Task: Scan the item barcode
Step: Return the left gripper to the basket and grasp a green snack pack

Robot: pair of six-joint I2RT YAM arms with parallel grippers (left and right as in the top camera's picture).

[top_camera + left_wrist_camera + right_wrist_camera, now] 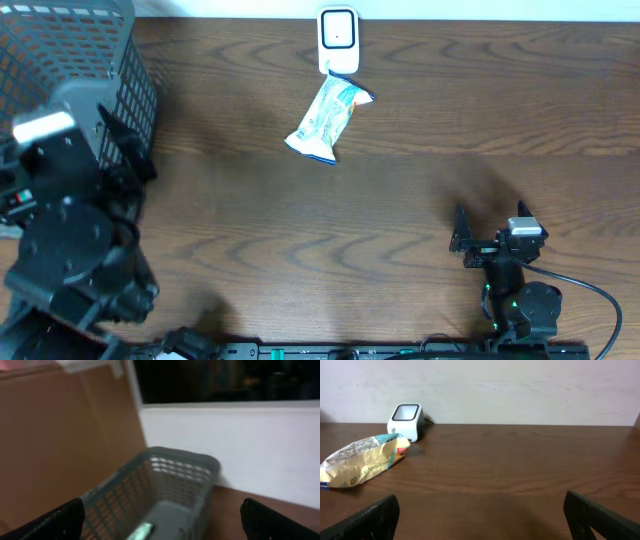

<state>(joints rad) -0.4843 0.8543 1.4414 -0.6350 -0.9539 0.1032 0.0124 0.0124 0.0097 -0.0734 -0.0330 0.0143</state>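
my right claw (481, 516) hangs low over the near edge of the table (420, 150), jaws spread wide with nothing between them. my left claw (162, 526) is just as wide and empty, and it looks down into the grey mesh basket (185, 455) at the table's left end. something pale green lies on the basket floor, too blurred to name.

the thing to scan is the snack packet (362, 460). it lies flat on the wood at the far side, aslant. its far end is against or just short of the base of the white scanner (406, 421); i cannot tell which.

i judge the packet light, soft and crinkly, a puffed film pouch that will dent and may slip from a hard pinch. i would take it by the crimped seam at the nearer end, or lightly across its narrow middle, and let the film fold rather than squeeze the contents. i see no barcode from here, so it may need turning.

room is generous: bare wood runs from my right claw to the packet, with nothing in between. the tight spots are the scanner just behind the packet and the table's back edge by the wall. the basket is well apart to the left.
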